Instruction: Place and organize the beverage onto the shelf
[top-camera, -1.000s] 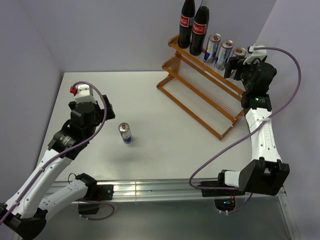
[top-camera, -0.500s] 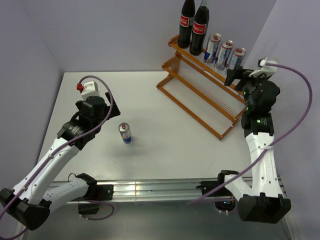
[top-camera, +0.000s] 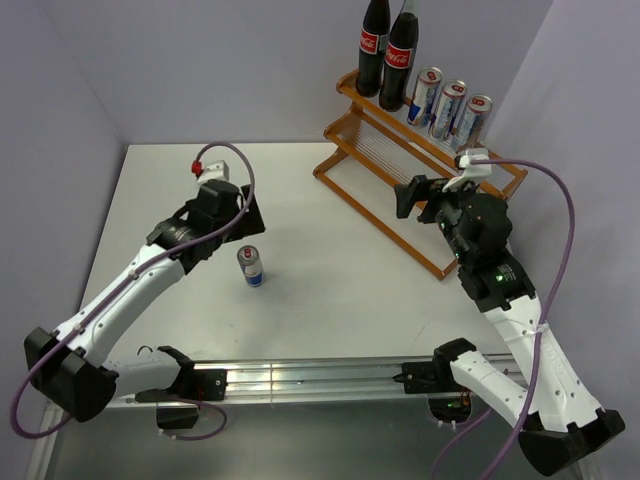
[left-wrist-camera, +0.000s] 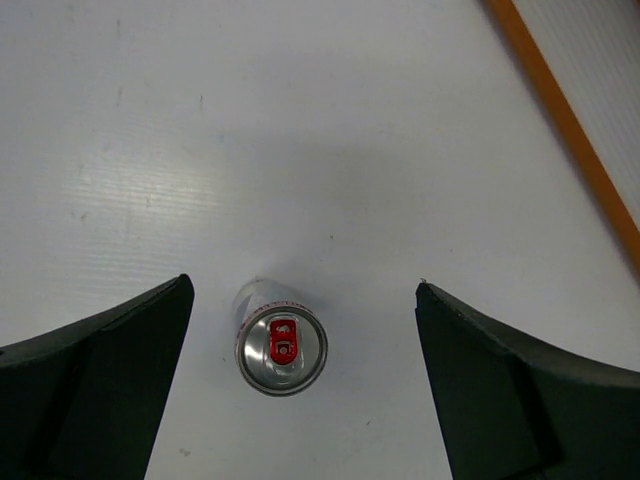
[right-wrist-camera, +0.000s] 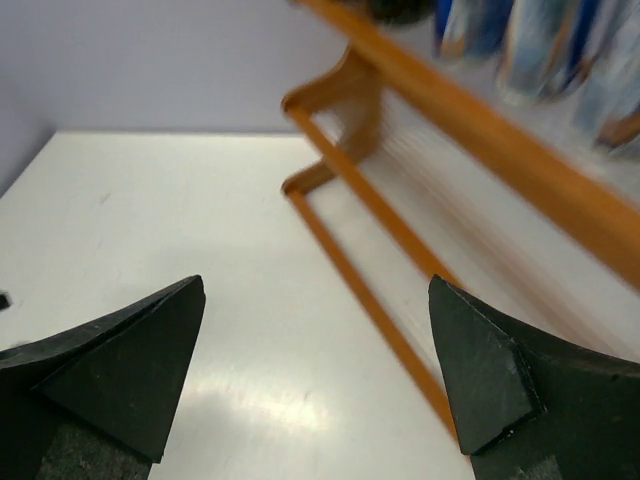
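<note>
We hold our left gripper (left-wrist-camera: 303, 292) wide open over the table (top-camera: 330, 300), its two dark fingers (left-wrist-camera: 95, 370) spread far apart and gripping nothing. The lone can (left-wrist-camera: 282, 342) stands upright on the white surface between them in the wrist view, nearer the left finger and touching neither, with its red tab facing up. The fingertips do not reach as low as its rim. From above, this can sits left of the table's middle, well apart from the shelf (top-camera: 400, 175).

Our right gripper (right-wrist-camera: 316, 285) is also spread wide and empty. It hangs over the table just in front of the shelf's lower tier and faces along its orange-brown rails, and its wrist view is blurred.

The shelf stands at an angle in the far right corner. On its upper tier the two cola bottles (top-camera: 400, 60) stand upright, side by side, at the far left end. Just beside them the three cans (top-camera: 447, 108) stand in a close row towards the right.
</note>
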